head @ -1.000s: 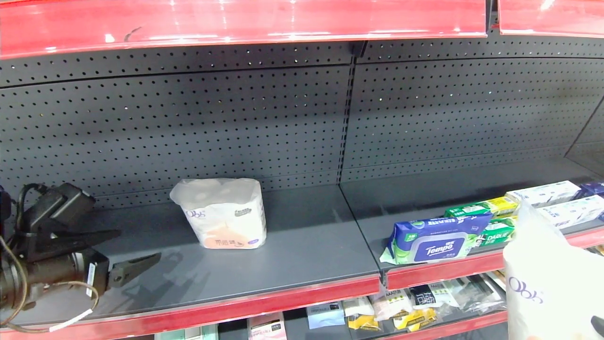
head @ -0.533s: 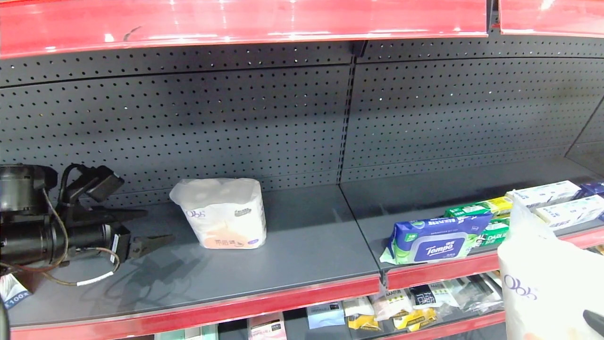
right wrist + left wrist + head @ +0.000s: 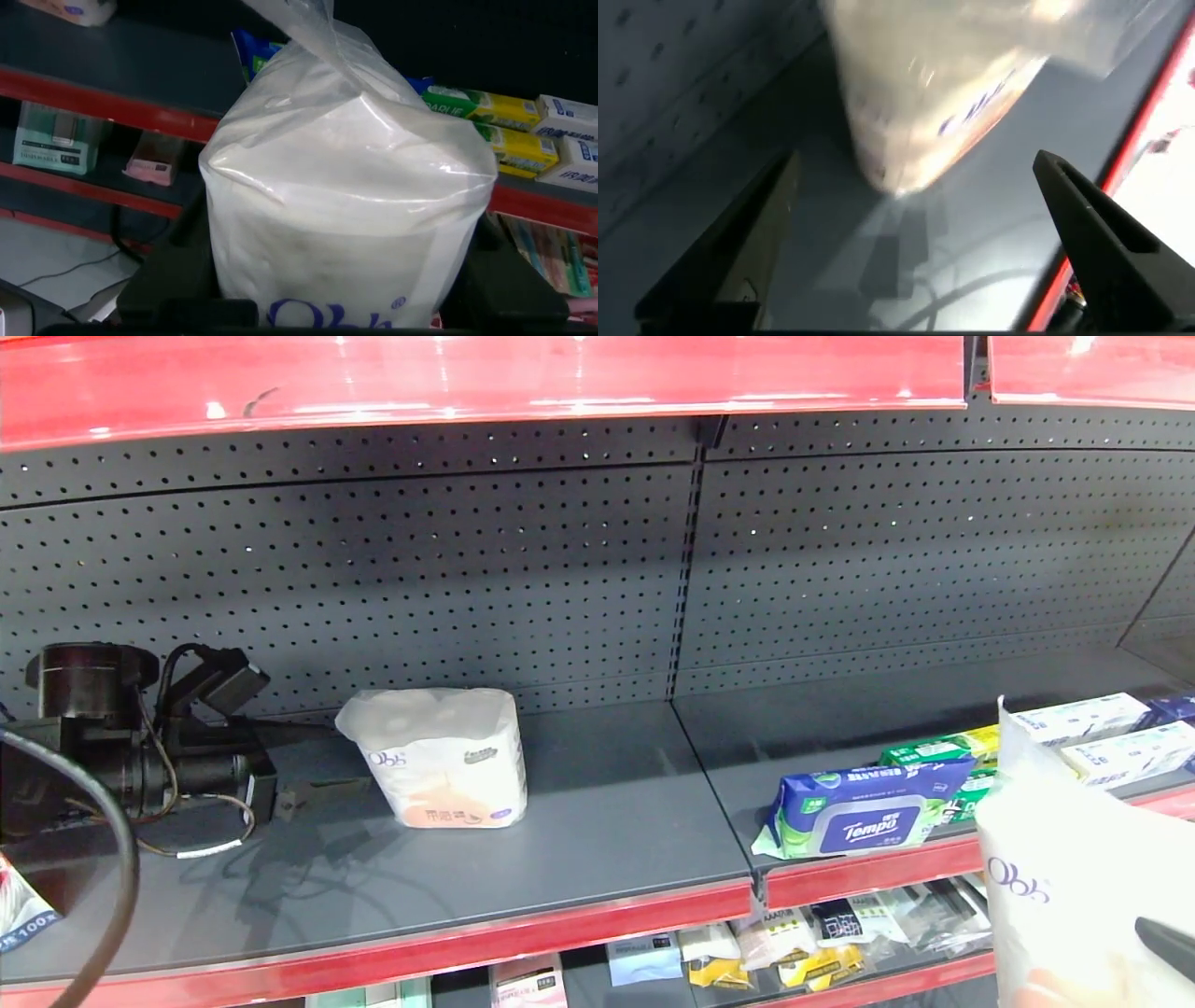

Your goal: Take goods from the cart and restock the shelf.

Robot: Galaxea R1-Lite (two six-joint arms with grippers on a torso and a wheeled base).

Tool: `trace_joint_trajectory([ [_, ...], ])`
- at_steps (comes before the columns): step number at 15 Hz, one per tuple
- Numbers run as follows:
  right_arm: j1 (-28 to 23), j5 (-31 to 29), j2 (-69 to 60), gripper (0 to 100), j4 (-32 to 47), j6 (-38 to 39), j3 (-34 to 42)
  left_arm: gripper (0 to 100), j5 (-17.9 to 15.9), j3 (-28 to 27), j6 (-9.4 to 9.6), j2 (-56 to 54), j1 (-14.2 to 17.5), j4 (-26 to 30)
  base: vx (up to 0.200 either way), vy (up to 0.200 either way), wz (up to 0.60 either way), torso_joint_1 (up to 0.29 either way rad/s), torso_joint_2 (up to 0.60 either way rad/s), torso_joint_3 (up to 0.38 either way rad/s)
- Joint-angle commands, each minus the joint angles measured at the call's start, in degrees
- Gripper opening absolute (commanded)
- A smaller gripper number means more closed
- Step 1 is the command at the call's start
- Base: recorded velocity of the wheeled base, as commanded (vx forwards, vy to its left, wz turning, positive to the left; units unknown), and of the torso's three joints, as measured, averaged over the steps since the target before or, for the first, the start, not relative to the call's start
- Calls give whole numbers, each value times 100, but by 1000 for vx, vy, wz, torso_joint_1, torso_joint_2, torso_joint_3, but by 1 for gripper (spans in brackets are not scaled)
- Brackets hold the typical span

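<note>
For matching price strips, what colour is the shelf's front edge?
The shelf's front edge is red, clearest in the head view.

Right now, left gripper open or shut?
Open: the left gripper has its fingers wide apart, empty, facing the toilet paper pack on the shelf.

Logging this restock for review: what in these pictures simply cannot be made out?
Held paper pack: head view, cut off by the corner edges.
Shelf paper pack: left wrist view, blurred print.
Lower-shelf goods: head view, small, partly behind the shelf lip.
</note>
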Motion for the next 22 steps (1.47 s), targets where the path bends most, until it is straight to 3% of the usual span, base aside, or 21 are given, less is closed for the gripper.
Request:
trace_joint_trajectory([
  [1, 3, 8, 71, 0, -3, 3, 35, 100, -195, -201, 111, 295, 23, -8, 0, 0, 0, 0, 0, 0],
  [5, -6, 0, 63, 0, 6, 3, 35, 100, -292, -271, 199, 497, 14, -17, 0, 0, 0, 0, 0, 0],
  [8, -6, 0, 63, 0, 23, 3, 53, 100, -582, -605, 726, 1033, 23, -8, 0, 0, 0, 0, 0, 0],
  [15, 3, -44, 89, 0, 15, -23, 88, 100, -1276, -1238, 752, 1570, -12, 18, 0, 0, 0, 0, 0, 0],
  [22, 3, -115, 124, 0, 6, -111, 79, 100, -1698, -1563, 744, 1903, -170, 10, 0, 0, 0, 0, 0, 0],
])
